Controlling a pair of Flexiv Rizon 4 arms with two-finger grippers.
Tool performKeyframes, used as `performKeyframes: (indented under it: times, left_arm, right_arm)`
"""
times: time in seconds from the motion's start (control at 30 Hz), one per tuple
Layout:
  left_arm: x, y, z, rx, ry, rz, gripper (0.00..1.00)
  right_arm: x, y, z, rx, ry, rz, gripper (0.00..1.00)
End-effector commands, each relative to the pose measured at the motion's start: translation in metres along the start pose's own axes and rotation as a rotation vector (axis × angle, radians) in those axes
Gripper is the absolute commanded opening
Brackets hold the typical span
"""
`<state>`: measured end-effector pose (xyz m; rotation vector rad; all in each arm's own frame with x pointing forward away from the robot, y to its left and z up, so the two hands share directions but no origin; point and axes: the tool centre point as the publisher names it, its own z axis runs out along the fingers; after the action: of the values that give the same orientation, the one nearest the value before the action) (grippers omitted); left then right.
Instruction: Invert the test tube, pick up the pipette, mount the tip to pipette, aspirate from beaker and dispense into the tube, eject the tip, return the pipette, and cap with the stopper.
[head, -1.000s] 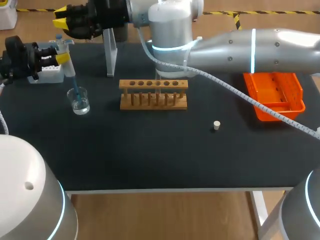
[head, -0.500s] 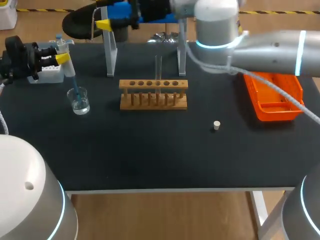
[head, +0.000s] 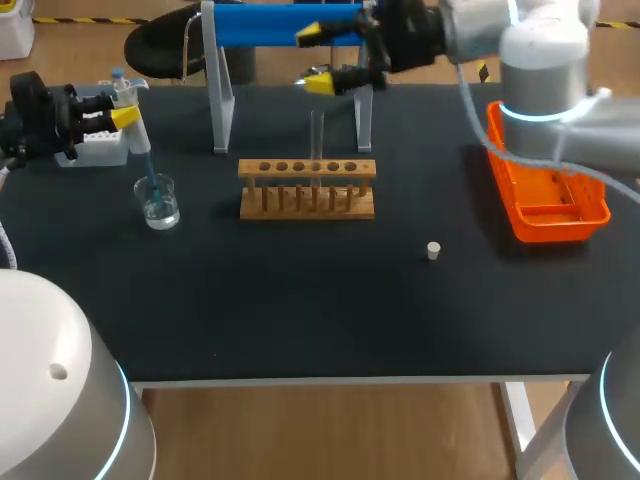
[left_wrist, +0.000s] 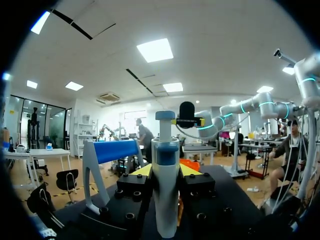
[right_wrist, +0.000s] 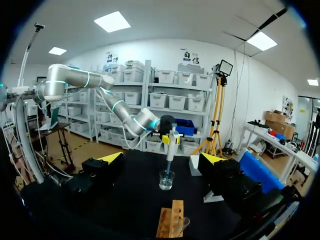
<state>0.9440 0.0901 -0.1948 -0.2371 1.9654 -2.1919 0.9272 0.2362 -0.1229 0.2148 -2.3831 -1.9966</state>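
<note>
My left gripper (head: 120, 108) at the table's left is shut on the white and blue pipette (head: 138, 140), held upright. Its blue tip dips into the glass beaker (head: 159, 201). In the left wrist view the pipette (left_wrist: 165, 190) stands clamped between both fingers of the left gripper (left_wrist: 165, 172). A clear test tube (head: 317, 133) stands upright in the wooden rack (head: 307, 188). My right gripper (head: 318, 60) hangs open above and behind the tube, holding nothing. The right wrist view has its gripper (right_wrist: 162, 160) wide open, with the beaker (right_wrist: 166, 180) and pipette (right_wrist: 171, 142) ahead and the rack (right_wrist: 169, 225) below. A small white stopper (head: 433, 250) lies right of the rack.
A white tip box (head: 95, 145) sits under my left gripper. The pipette stand (head: 222, 100), with grey-white legs and a blue top bar, stands along the back edge. An orange bin (head: 545, 185) sits at the right.
My right arm has swung from the back left, near the pipette's top, over to the back middle behind the test tube, and its fingers have spread open. The left arm and pipette have not moved.
</note>
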Motion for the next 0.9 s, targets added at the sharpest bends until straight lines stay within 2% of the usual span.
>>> performKeyframes:
  times: [0.03,0.37,0.9]
  left_arm:
    - [-0.001,0.000,-0.001,0.000,0.005,0.000,0.00]
    - [-0.001,0.000,-0.001,0.000,0.005,0.000,0.00]
    - [-0.001,0.000,-0.001,0.000,0.005,0.000,0.00]
  right_arm:
    - [0.010,-0.025,-0.067,-0.017,-0.007,0.012,1.00]
    - [0.004,-0.077,-0.079,-0.006,-0.039,0.033,1.00]
    - [-0.008,-0.129,-0.048,0.078,-0.077,0.064,1.00]
